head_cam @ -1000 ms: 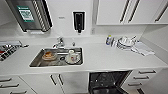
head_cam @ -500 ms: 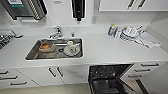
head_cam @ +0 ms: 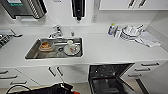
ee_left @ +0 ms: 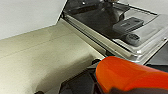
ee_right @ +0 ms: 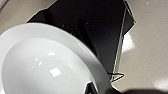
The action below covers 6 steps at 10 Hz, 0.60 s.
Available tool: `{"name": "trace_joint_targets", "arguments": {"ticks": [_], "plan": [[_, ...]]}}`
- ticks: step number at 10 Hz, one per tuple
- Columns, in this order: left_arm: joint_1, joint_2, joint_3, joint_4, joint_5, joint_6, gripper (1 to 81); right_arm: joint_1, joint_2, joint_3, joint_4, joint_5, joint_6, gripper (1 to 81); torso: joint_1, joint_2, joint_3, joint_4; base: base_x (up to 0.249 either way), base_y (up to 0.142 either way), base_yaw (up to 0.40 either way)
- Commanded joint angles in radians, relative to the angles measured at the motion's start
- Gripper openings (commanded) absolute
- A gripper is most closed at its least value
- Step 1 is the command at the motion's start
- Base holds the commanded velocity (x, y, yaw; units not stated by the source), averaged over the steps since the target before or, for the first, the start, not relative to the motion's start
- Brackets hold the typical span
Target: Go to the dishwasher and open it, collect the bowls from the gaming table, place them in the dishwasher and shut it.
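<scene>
Dishwasher (head_cam: 110,77) stood open under the white desk (head_cam: 112,50), right of the sink (head_cam: 55,47), door down. Orange bowl (ee_left: 130,75) sat close by the left wrist camera, near the dishwasher door; white bowl (ee_right: 47,65) by the right wrist camera, above the floor. Could not tell either arm's fingers.

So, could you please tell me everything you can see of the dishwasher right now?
The dishwasher sits built in under the white counter, to the right of the sink, between white cabinet doors and drawers. Its door is folded down and open, showing a dark cavity with something like a rack inside. In the left wrist view the door's inner face looks like grey metal with a moulded detergent compartment. Nothing is seen touching it.
</scene>
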Motion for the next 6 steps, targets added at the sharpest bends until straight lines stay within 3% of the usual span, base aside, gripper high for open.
{"name": "trace_joint_targets", "arguments": {"ticks": [1, 2, 4, 6], "plan": [[-0.157, 0.133, -0.055, -0.035, 0.089, -0.032, 1.0, -0.009, -0.015, 0.02, -0.019, -0.064, 0.001, 1.0, 0.0, 0.0, 0.0, 0.0, 0.0, 0.0, 0.0], [-0.168, 0.185, -0.09, -0.034, 0.061, -0.043, 1.0, -0.007, -0.017, 0.017, -0.016, -0.064, 0.001, 1.0, 0.0, 0.0, 0.0, 0.0, 0.0, 0.0, 0.0], [-0.18, 0.254, -0.142, -0.035, -0.087, -0.045, 1.0, -0.003, -0.015, 0.015, -0.014, -0.066, 0.001, 1.0, 0.0, 0.0, 0.0, 0.0, 0.0, 0.0, 0.0], [-0.209, 0.336, -0.193, -0.037, -0.097, -0.051, 1.0, -0.003, -0.014, 0.014, -0.016, -0.066, 0.001, 1.0, 0.0, 0.0, 0.0, 0.0, 0.0, 0.0, 0.0]]}}
